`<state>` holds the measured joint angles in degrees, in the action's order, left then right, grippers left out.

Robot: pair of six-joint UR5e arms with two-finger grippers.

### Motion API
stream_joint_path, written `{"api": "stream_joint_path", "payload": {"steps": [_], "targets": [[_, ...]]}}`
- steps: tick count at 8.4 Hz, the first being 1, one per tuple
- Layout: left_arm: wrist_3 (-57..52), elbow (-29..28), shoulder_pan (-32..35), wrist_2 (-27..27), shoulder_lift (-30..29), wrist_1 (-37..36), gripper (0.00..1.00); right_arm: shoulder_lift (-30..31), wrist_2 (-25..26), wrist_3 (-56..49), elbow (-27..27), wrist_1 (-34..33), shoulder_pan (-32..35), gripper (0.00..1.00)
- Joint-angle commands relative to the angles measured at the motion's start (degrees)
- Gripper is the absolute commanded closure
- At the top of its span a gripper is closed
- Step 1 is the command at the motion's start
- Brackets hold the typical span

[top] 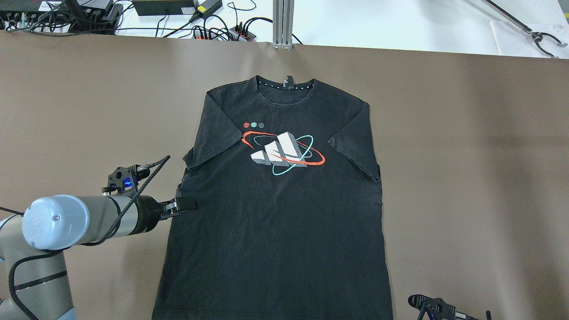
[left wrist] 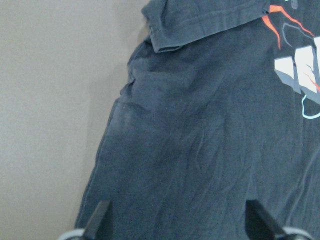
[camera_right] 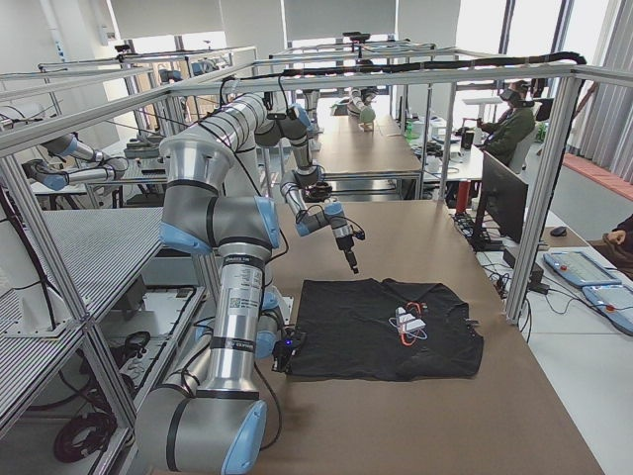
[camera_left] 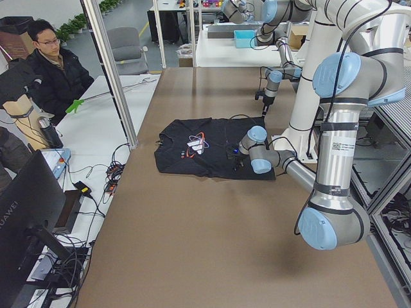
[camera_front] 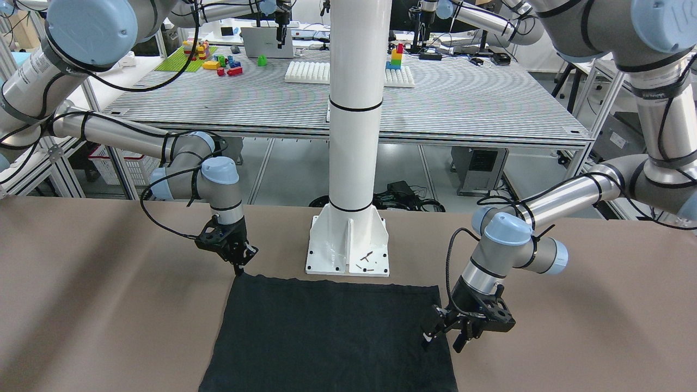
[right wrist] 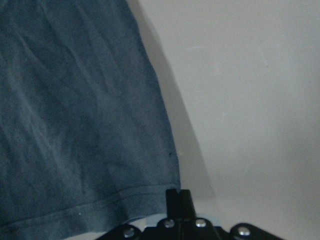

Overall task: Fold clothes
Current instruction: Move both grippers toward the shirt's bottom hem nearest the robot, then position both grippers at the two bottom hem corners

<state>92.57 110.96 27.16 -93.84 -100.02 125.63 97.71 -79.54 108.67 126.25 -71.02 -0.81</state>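
On the brown surface (top: 466,178) the black shirt (top: 275,213) lies spread flat and face up, with its print showing, the collar (top: 286,89) at the far edge from the robot and the hem (camera_front: 337,283) at the near edge. Both sleeves (top: 213,133) are turned in over the chest, so I judge that the sleeve folds have been made and the body is left to fold. The left end effector (camera_front: 444,338) is at the shirt's left side edge, below the sleeve, with its fingers (left wrist: 102,217) set wide apart over the cloth and nothing between them. The right end effector (camera_front: 239,268) is at the right hem corner, tip down, and its fingers (right wrist: 177,200) look pressed together right at that corner. Whether they have caught any cloth I cannot tell, since the hem there looks flat in the wrist view. Both arms seem placed to begin the next fold. What is left is taking hold of the shirt, and then doubling hem toward collar.
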Motion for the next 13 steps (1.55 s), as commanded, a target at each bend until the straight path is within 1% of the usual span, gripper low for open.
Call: {"api": "stream_joint_path", "payload": {"steps": [1, 2, 3, 5, 7, 8, 9, 10, 13], "targets": [[9.2, 1.4, -10.7, 14.7, 0.9, 0.0, 0.07, 0.8, -0.1, 0.0, 1.6, 0.0, -0.5, 1.0], [9.9, 1.7, -14.3, 18.3, 1.1, -0.4, 0.07, 0.8, -0.1, 0.0, 1.6, 0.0, -0.5, 1.0], [12.0, 3.8, -16.8, 18.8, 3.8, -2.0, 0.11, 0.8, 0.0, 0.0, 1.6, 0.0, -0.5, 1.0], [14.2, 10.7, -20.9, 18.9, 10.8, -3.5, 0.17, 0.8, 0.0, 0.0, 1.6, 0.0, -0.4, 1.0], [21.2, 11.2, -24.3, 19.7, 12.9, -4.4, 0.21, 0.7, 0.0, 0.0, 1.6, 0.0, -0.5, 1.0], [23.0, 11.2, -25.6, 19.8, 13.0, -6.6, 0.24, 0.7, 0.0, 0.0, 1.6, 0.0, -0.5, 1.0], [24.0, 11.2, -26.4, 20.0, 13.2, -8.5, 0.3, 0.7, 0.0, 0.0, 1.6, 0.0, -0.5, 1.0], [25.3, 10.8, -26.8, 20.0, 13.2, -8.6, 0.37, 0.7, 0.0, 0.0, 1.6, 0.0, -0.5, 1.0], [26.6, 10.2, -29.2, 21.6, 13.3, -8.6, 0.44, 0.6, 0.0, 0.0, 1.6, 0.0, -0.5, 1.0]]}}
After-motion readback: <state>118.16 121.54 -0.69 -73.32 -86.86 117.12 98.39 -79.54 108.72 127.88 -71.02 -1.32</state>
